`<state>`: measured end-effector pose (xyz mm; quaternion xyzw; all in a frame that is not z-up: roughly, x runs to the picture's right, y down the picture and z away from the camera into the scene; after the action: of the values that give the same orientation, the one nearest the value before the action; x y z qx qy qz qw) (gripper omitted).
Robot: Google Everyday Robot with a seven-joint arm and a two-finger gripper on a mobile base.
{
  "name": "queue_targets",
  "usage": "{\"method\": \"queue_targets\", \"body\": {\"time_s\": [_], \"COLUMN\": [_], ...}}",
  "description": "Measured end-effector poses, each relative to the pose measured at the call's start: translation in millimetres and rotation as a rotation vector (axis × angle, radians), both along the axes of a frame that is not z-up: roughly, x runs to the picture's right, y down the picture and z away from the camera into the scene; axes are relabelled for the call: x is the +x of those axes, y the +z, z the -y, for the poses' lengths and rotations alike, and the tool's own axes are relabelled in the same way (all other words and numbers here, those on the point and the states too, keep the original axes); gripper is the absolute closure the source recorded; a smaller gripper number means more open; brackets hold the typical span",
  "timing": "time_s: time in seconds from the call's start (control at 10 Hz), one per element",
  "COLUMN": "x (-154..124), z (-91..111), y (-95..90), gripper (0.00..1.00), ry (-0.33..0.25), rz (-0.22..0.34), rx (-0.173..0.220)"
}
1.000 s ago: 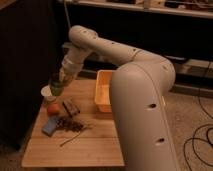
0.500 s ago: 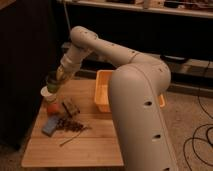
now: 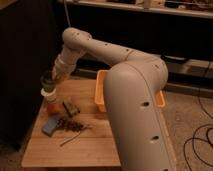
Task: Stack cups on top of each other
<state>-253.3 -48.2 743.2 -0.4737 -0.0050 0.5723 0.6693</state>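
White arm (image 3: pixel 125 65), the largest body in view, reaching from lower right across to upper left. Compared with one second ago its far end has moved slightly leftward, near the left edge of the tabletop (image 3: pixel 95 145). The wooden tabletop and all loose items on it are unchanged. Yellow-orange bin (image 3: pixel 101 95) at the right rear of the tabletop, partly hidden behind the arm's bulk. Hand (image 3: pixel 54 77) at the arm's tip, closed on the dark green cup (image 3: pixel 47 80), which it has carried along. The green cup is now directly over the white cup (image 3: pixel 48 92) and appears to touch its rim; whether it is seated inside cannot be told. The white cup stands at the left edge, just behind the orange fruit (image 3: pixel 52 107). Blue block (image 3: pixel 50 126) in front of the fruit. Small dark object (image 3: pixel 71 107) and brown scraps (image 3: pixel 70 123) beside them. Thin stick (image 3: pixel 70 141) nearest the front edge.
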Motion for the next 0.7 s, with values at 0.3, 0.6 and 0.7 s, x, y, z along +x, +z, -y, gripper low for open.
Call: {"method": "queue_targets", "body": {"time_s": [0.3, 0.6, 0.7], "x": [-2.8, -7.3, -11.7], "z": [-1.6, 8.4, 9.5], "y": [13.3, 26.3, 29.4], "gripper": [0.94, 0.94, 0.94], "ry": [0.036, 0.061, 0.063], "rz": [-0.061, -0.121, -0.132], "rx": [-0.013, -0.017, -0.02]}}
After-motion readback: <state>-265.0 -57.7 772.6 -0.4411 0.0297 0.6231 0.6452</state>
